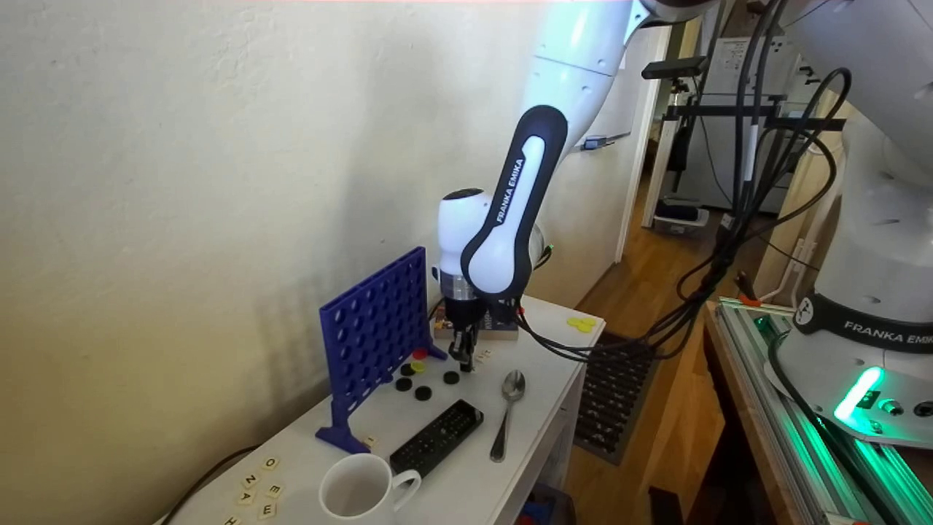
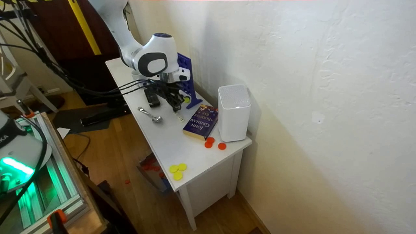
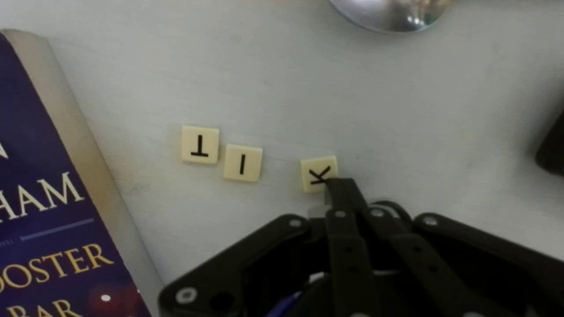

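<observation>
My gripper (image 3: 341,185) is shut, pointing down at the white table, with nothing visible between its fingers. In the wrist view its tip overlaps the lower right corner of a cream letter tile K (image 3: 313,169); whether they touch I cannot tell. Left of that tile lie tile I (image 3: 243,163) and tile T (image 3: 199,144), in a loose row. Both exterior views show the gripper (image 1: 466,367) low over the tabletop, beside the blue upright grid frame (image 1: 373,337). A John Grisham book (image 2: 201,122) lies near the tiles, its edge on the left of the wrist view.
A spoon (image 1: 512,386), a black remote (image 1: 437,437) and a white mug (image 1: 356,490) share the table. Black discs (image 1: 423,393) lie by the frame. A white box-shaped device (image 2: 234,113), red discs (image 2: 222,146) and yellow discs (image 2: 177,175) are toward the far end. The wall borders one side.
</observation>
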Controlling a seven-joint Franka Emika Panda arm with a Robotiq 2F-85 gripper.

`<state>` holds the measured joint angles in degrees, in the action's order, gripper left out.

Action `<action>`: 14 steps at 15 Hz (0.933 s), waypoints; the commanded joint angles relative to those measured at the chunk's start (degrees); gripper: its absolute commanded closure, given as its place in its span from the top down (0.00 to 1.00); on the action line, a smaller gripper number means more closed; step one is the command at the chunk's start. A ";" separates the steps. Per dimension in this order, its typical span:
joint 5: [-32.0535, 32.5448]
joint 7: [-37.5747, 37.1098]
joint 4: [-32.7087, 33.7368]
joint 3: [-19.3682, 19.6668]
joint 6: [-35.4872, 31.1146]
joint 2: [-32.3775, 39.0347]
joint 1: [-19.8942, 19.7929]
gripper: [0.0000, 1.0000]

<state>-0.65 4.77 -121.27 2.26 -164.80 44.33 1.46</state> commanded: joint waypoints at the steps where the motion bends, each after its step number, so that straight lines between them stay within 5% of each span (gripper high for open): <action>1: 3.88 3.69 -1.48 -1.14 -0.92 -1.18 -1.62 0.00; 6: 1.30 3.16 -3.81 -4.61 1.70 -6.21 -4.54 0.00; 14: 1.89 0.76 -2.75 -3.33 5.37 -6.35 -3.63 0.00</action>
<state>1.05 5.68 -124.17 -0.97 -159.58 37.94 -2.06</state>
